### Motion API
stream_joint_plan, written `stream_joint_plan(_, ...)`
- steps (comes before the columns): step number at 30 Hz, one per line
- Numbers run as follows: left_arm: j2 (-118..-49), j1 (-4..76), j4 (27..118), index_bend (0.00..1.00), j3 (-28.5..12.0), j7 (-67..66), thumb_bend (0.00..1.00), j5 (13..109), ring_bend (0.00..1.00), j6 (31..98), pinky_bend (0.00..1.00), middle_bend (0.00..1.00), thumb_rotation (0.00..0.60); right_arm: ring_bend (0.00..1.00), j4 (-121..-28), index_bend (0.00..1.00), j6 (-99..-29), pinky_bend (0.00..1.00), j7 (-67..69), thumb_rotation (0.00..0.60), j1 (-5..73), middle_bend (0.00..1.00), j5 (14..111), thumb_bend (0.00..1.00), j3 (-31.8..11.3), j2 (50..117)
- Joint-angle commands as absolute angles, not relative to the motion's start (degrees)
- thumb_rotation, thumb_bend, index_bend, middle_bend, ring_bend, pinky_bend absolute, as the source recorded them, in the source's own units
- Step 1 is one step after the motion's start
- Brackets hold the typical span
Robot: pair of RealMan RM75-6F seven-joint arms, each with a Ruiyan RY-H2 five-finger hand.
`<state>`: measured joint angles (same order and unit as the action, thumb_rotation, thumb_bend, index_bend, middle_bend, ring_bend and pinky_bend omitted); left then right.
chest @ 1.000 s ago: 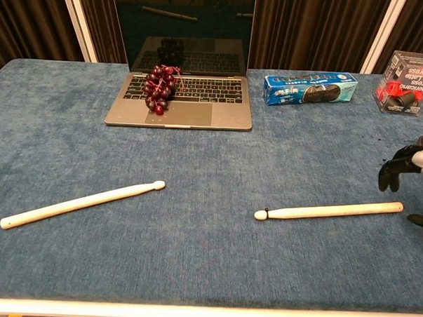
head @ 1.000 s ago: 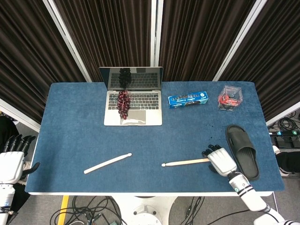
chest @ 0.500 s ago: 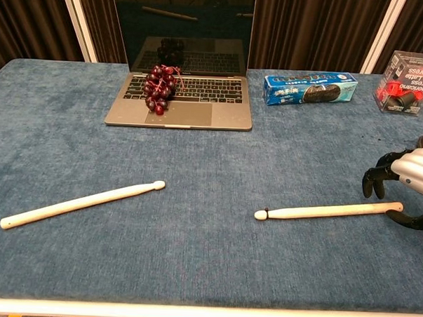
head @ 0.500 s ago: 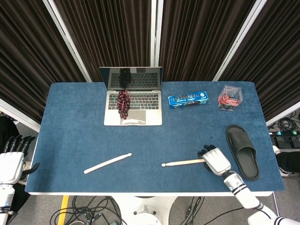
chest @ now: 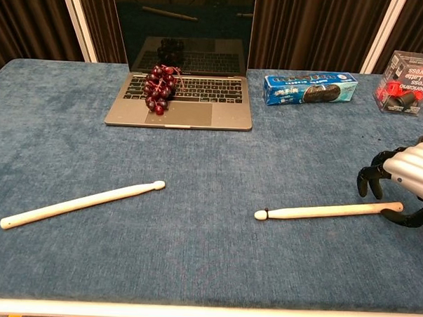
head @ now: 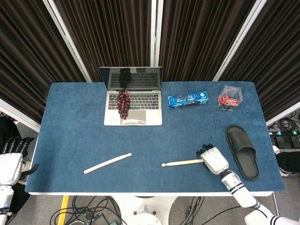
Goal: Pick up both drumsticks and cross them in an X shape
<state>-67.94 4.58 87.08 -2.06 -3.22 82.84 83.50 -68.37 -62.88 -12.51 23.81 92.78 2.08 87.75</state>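
Two pale wooden drumsticks lie flat on the blue table. The left drumstick (head: 107, 163) (chest: 83, 204) lies at the front left with its tip pointing right. The right drumstick (head: 183, 162) (chest: 328, 210) lies at the front right with its tip pointing left. My right hand (head: 213, 159) (chest: 404, 174) hovers over that stick's butt end. Its fingers (chest: 372, 181) curl above the stick and the thumb sits just beside the end, with no grip on it. My left hand (head: 9, 161) hangs off the table's left edge, fingers apart and holding nothing; the chest view does not show it.
An open laptop (head: 133, 101) (chest: 180, 94) stands at the back with a bunch of dark grapes (head: 123, 102) (chest: 158, 88) on it. A blue cookie box (head: 188, 99) (chest: 310, 88) and a clear box (head: 230, 97) (chest: 408, 83) lie back right. A black slipper (head: 243, 151) lies beside my right hand.
My right hand has slid left along the table and now covers the butt end of the right drumstick. Both drumsticks and my left hand have stayed put.
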Motion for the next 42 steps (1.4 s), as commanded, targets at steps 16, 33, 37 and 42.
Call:
stream_joint_plan(16,-68.2,4.5,86.3,0.13,-2.0,-2.4,0.18,83.0,0.04,83.4,0.06,0.14,0.600,0.30,-67.1,0.47,-63.3,0.32,-13.3,0.600,23.8,0.52,92.2,0.24,2.8,88.9)
stream_joint_plan(33,-68.3,4.6,86.0,0.13,-2.1,-2.2,0.18,82.9,0.04,82.9,0.06,0.14,0.600,0.35,-68.1,0.58,-64.5,0.35,-10.8,0.600,24.1,0.59,91.7,0.48,2.3,88.0)
stream_joint_plan(37,-68.4,5.7,85.6,0.13,-2.5,-2.2,0.18,83.6,0.04,82.4,0.06,0.14,0.600,0.37,-70.3,0.60,-67.0,0.36,-7.6,0.600,23.7,0.61,91.0,0.55,0.7,85.7)
stream_joint_plan(42,-68.4,10.3,85.9,0.16,-4.3,-0.7,0.18,84.9,0.08,78.1,0.14,0.16,0.600,0.38,-76.0,0.61,-67.5,0.37,-2.6,0.600,24.3,0.62,88.4,0.63,-2.3,79.9)
